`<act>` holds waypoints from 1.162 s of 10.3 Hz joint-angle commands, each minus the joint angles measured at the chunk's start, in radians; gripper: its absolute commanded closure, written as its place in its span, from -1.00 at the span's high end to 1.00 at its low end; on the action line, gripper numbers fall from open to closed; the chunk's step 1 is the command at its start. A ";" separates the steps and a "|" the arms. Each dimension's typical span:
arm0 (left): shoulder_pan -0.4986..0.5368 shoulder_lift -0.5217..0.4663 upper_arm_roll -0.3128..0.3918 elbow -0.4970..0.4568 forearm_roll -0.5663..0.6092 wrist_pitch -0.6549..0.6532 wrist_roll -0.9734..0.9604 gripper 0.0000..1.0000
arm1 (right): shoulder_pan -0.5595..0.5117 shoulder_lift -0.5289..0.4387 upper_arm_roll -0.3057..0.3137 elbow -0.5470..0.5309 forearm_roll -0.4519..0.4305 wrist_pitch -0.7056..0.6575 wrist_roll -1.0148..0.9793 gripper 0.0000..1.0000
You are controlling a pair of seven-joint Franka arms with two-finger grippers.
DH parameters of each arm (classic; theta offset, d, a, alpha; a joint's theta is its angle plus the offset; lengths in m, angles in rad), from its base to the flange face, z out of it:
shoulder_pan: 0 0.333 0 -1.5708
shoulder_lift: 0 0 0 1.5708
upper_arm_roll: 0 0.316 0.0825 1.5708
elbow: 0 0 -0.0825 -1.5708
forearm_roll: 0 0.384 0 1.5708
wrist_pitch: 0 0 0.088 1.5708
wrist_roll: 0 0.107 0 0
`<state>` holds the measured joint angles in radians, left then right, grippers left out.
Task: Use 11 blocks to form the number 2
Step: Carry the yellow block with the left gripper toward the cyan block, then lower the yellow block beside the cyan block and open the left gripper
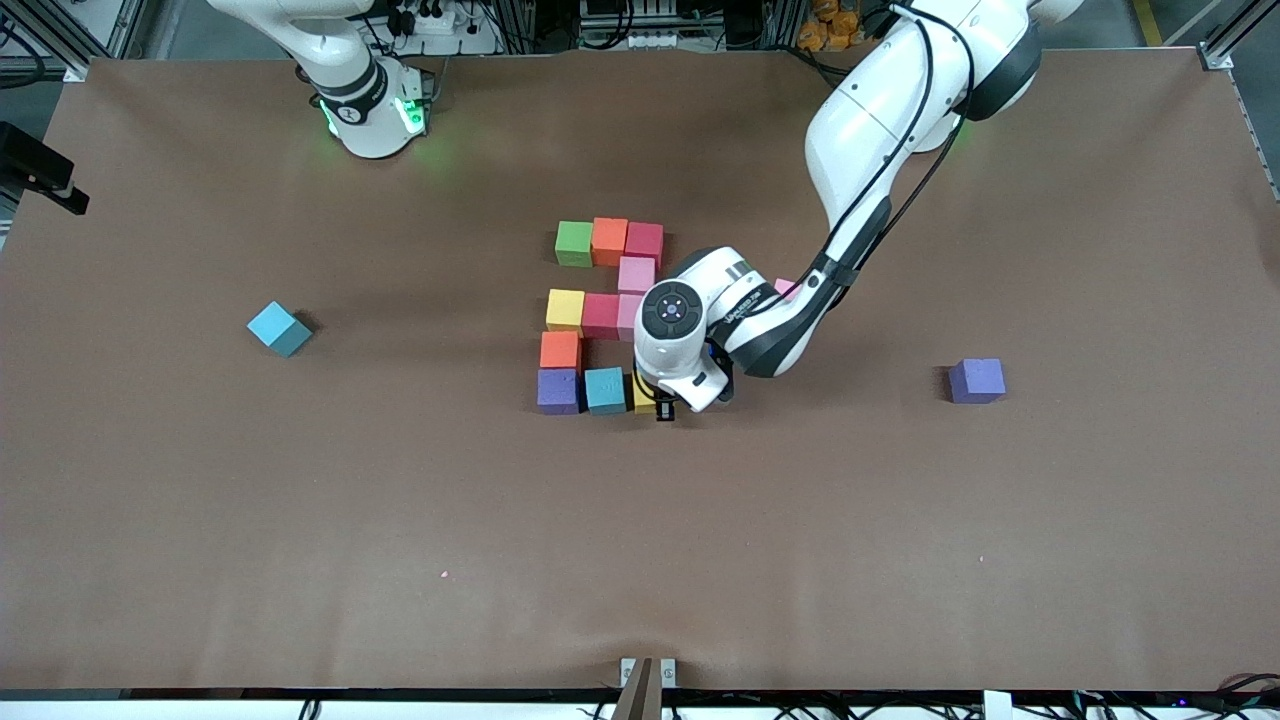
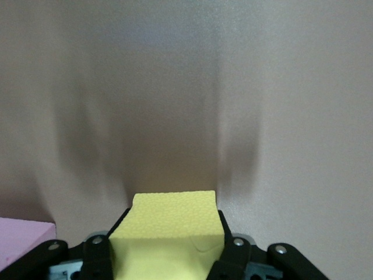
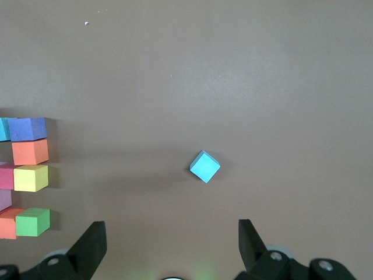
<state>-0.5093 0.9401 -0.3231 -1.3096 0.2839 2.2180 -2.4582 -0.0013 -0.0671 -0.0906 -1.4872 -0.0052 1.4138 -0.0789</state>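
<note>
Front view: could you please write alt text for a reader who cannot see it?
The left gripper is shut on a yellow block, holding it beside a teal block at the camera-side row of a nearly finished number 2. A light blue block and a purple block lie apart toward opposite table ends; the right arm waits.

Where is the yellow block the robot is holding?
The small yellow cube sits pinched in the left gripper, at the digit's row nearest the front camera, right beside the teal cube.
</note>
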 commanded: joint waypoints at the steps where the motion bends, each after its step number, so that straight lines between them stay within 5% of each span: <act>1: -0.031 0.026 0.022 0.032 -0.022 0.026 0.005 -0.21 | -0.013 0.010 0.009 0.024 0.002 -0.009 0.007 1.00; 6: -0.089 0.025 0.108 0.042 -0.020 0.071 0.056 -0.21 | -0.011 0.010 0.009 0.024 0.002 -0.009 0.007 1.00; 12: -0.104 0.036 0.115 0.050 -0.019 0.100 0.102 -0.21 | -0.009 0.010 0.009 0.024 0.002 -0.009 0.007 1.00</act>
<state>-0.5865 0.9464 -0.2294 -1.2900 0.2839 2.3000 -2.3772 -0.0013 -0.0671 -0.0897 -1.4872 -0.0051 1.4138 -0.0789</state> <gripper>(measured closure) 0.427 0.000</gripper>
